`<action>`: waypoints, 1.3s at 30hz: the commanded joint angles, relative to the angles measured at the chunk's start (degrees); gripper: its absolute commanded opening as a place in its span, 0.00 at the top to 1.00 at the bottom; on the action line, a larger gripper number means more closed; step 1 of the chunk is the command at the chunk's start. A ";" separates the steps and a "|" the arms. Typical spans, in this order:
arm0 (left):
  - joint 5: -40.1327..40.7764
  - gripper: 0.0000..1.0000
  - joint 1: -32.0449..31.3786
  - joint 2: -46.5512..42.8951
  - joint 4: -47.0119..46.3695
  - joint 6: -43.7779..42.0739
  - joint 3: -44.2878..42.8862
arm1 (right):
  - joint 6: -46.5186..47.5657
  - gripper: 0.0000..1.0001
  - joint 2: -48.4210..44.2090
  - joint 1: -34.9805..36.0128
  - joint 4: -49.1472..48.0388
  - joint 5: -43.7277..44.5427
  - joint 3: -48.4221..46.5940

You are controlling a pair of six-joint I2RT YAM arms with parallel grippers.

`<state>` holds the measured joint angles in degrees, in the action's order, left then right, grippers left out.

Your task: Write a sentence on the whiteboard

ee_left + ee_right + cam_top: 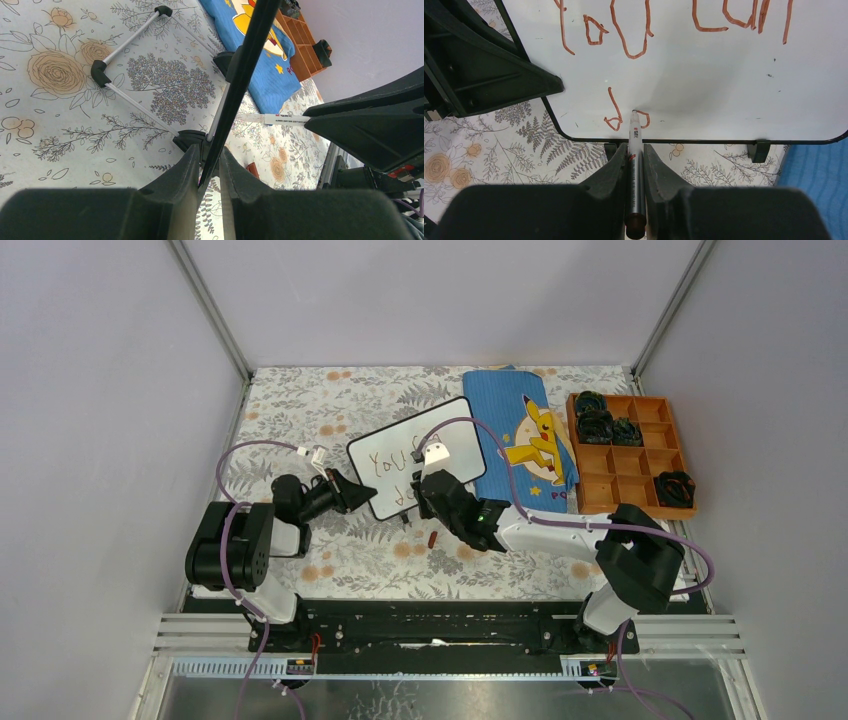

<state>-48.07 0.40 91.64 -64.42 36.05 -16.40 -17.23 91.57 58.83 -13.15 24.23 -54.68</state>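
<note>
The whiteboard [455, 430] stands tilted on the floral table cover. My left gripper [352, 492] is shut on its left edge, which shows as a black bar [240, 75] between my left fingertips [192, 160]. My right gripper [428, 490] is shut on a grey marker [634, 131]. The marker's tip touches the board's lower part [704, 75]. The sentence [709, 29] reads "You can" in red-brown on top, with "d" and a partly formed "o" below at the marker tip. The marker also shows in the left wrist view [272, 119].
A red marker cap [432, 538] lies on the table just in front of the board. A blue cloth with a yellow cartoon figure [525, 435] lies behind and to the right of the board. A wooden divided tray [630, 475] holding black items stands at the far right. The board's metal stand legs [135, 100] rest on the table.
</note>
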 commanded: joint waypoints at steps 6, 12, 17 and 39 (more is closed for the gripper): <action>1.45 0.74 -0.20 1.22 2.72 -2.07 -0.87 | -0.72 1.00 0.36 -0.47 -0.75 -0.67 0.35; 1.49 0.74 -0.16 1.27 2.72 -2.15 -0.82 | -0.87 1.00 0.33 -0.51 -0.04 -0.83 0.65; 1.41 0.74 -0.14 1.33 2.72 -2.06 -0.91 | -0.71 1.00 -0.61 -0.47 0.44 -0.41 0.95; 1.42 0.74 -0.14 1.47 2.79 -2.13 -0.99 | -0.16 1.00 -13.98 -6.73 -10.11 4.58 9.84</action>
<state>-48.10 0.40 91.64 -64.38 36.05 -16.43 -18.11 78.13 52.10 -16.69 27.16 -46.46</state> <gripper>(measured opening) 0.262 0.185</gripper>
